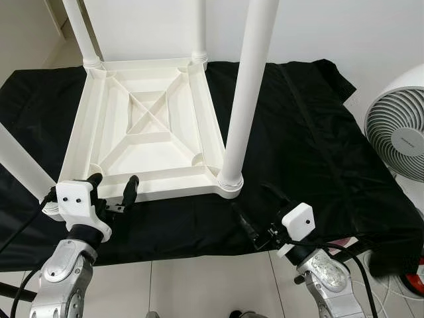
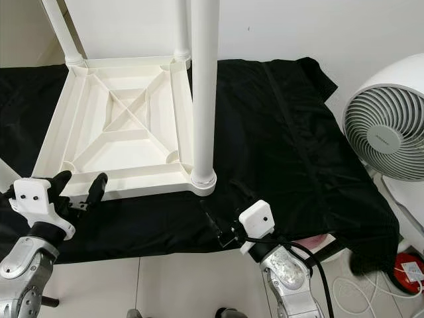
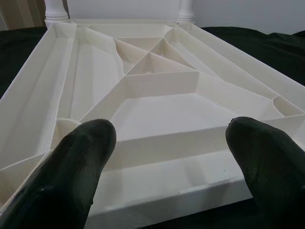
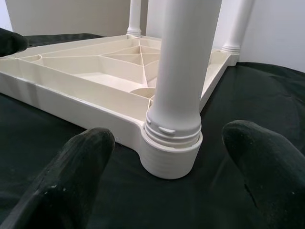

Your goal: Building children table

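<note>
- Upside down on a black cloth lies the white plastic tabletop, its underside a smooth, matte tray of raised ribs forming an X within a rectangular frame.
- Round white legs stand upright in the tabletop's corner sockets; the near right leg is a plain smooth tube seated in a ribbed collar.
- Left claw: black rounded fingers spread apart, poised at the tabletop's near edge and holding nothing.
- Right claw: fingers spread, low over the cloth just before the collar of the near right leg, holding nothing.
- White round fan with a slatted grille stands right of the tabletop, beyond the cloth.
- Pale glossy floor tiles lie nearer than the tabletop.
</note>
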Controlling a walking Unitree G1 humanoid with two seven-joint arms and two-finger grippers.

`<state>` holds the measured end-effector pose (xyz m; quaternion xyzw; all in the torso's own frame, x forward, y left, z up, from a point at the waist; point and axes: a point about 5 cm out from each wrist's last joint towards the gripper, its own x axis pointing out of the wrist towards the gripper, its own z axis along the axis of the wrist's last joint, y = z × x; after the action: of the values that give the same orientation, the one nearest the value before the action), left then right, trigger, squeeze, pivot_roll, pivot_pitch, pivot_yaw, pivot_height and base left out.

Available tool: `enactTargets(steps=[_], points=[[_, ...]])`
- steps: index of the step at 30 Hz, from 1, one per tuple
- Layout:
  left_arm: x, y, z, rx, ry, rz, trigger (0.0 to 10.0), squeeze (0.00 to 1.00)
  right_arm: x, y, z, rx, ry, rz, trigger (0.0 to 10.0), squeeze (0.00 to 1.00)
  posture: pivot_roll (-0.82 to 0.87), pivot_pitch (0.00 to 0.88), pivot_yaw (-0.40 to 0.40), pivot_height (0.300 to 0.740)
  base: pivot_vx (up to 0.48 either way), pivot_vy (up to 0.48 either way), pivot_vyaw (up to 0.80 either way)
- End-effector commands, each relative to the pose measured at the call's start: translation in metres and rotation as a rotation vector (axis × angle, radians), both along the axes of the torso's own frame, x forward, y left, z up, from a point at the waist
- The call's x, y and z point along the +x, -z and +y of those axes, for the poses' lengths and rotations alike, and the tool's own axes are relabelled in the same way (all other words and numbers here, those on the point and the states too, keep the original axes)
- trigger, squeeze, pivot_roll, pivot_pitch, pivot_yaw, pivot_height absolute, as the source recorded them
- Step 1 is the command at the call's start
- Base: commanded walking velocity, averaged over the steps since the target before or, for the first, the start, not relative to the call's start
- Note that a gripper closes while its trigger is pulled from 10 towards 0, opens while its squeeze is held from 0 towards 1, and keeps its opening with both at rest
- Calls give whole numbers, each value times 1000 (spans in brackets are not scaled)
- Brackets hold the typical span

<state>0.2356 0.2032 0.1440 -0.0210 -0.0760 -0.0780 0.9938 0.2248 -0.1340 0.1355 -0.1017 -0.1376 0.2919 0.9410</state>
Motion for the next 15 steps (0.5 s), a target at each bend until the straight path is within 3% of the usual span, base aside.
enactTargets(steps=[1, 12, 15], points=[[-2, 4, 0, -3, 9, 15, 10000, 0, 0, 0, -1, -5, -6, 9, 10000, 0, -52, 131, 30, 740, 0, 0, 0], [-2, 3, 2, -2, -6, 8, 10000, 0, 0, 1, -3, -14, -10, 11, 10000, 0, -51, 129, 26, 740, 0, 0, 0], [-3, 4, 1, -5, -1, 11, 10000, 0, 0, 2, -5, -23, -12, 13, 10000, 0, -51, 129, 25, 740, 240, 0, 0]])
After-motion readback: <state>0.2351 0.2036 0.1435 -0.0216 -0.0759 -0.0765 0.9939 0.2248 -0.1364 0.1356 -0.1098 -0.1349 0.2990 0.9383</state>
